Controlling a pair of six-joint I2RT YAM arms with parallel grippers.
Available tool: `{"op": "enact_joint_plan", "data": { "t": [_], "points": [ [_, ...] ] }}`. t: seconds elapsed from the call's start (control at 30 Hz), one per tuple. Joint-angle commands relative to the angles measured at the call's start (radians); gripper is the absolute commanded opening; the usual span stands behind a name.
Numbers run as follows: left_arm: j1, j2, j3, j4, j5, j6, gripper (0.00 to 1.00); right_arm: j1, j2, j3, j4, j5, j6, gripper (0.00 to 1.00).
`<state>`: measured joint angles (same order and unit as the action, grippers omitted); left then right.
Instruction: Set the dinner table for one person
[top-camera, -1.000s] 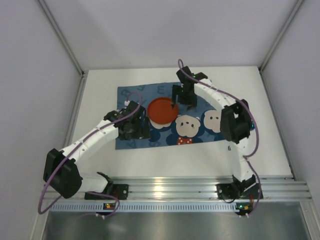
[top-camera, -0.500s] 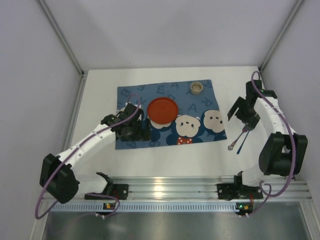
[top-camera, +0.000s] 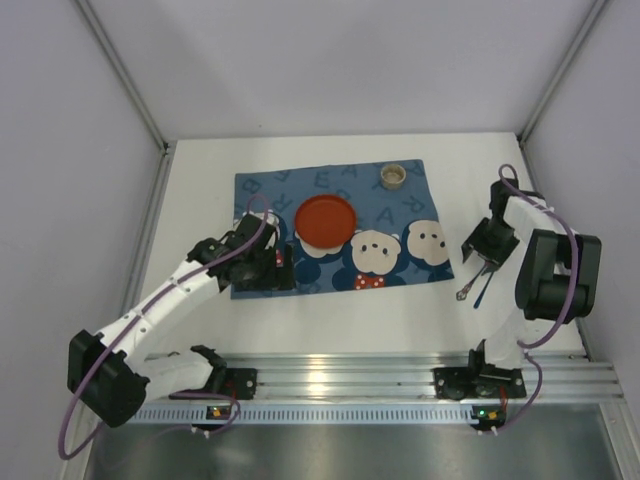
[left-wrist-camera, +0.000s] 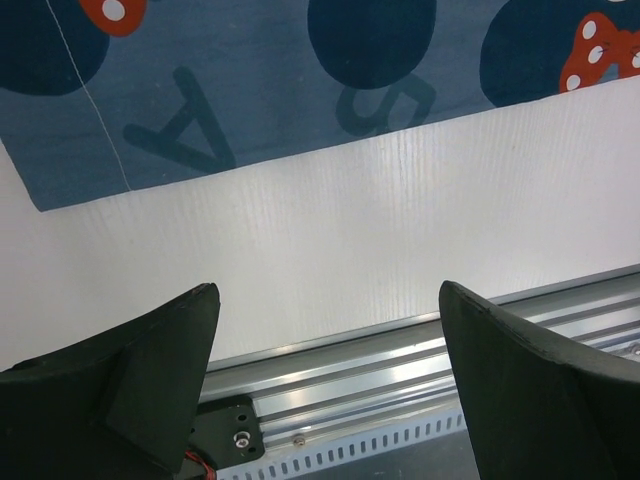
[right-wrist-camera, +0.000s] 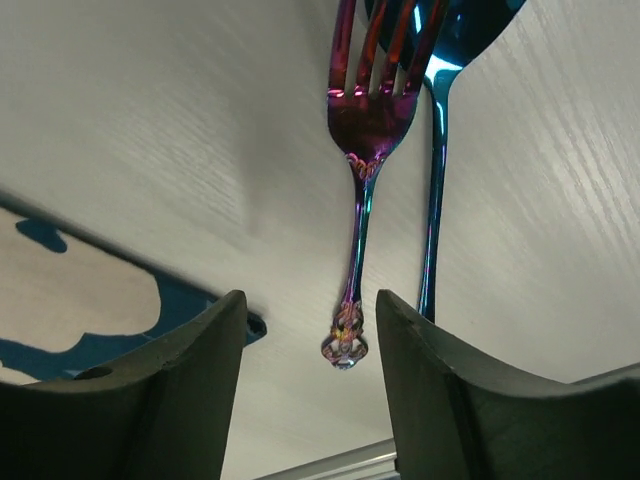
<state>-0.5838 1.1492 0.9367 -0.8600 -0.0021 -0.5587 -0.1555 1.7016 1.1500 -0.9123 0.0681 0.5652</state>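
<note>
The white dinner table (top-camera: 350, 310) lies under everything. The left gripper (left-wrist-camera: 325, 290), jaws spread wide, hovers over the near-left edge of the blue mat (top-camera: 400, 215). Right of the mat, the right gripper (right-wrist-camera: 310, 300), jaws parted, straddles the fork (right-wrist-camera: 360, 130), seemingly without touching it.

Free strips along the edges of the dinner table (top-camera: 330, 320); the middle is taken.
A blue mat (top-camera: 340, 190) fills the centre, carrying a red plate (top-camera: 324, 220) and, near its far right corner, a small jar (top-camera: 393, 176). Bare top runs along the far edge and between the mat and the near edge. The left arm (top-camera: 170, 295) crosses the near left corner, its gripper (top-camera: 285, 270) over the mat's near left corner. By the right edge lie a fork (right-wrist-camera: 360, 200) and a spoon (right-wrist-camera: 433, 200), with the right gripper (top-camera: 487, 262) low over them.
</note>
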Motion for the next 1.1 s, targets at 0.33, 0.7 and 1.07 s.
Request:
{"op": "enact_joint_plan", "data": {
  "t": [0.33, 0.7, 1.07],
  "points": [
    [0.001, -0.037, 0.048, -0.12, -0.041, -0.021, 0.97, -0.116, 0.115, -0.026, 0.156, 0.004, -0.027, 0.36],
    [0.001, 0.027, 0.102, -0.128, -0.052, -0.014, 0.97, -0.125, 0.133, -0.088, 0.233, -0.017, -0.059, 0.0],
    [-0.002, 0.228, 0.333, 0.096, 0.246, 0.114, 0.97, 0.037, -0.132, 0.184, 0.006, -0.145, 0.016, 0.0]
  ]
}}
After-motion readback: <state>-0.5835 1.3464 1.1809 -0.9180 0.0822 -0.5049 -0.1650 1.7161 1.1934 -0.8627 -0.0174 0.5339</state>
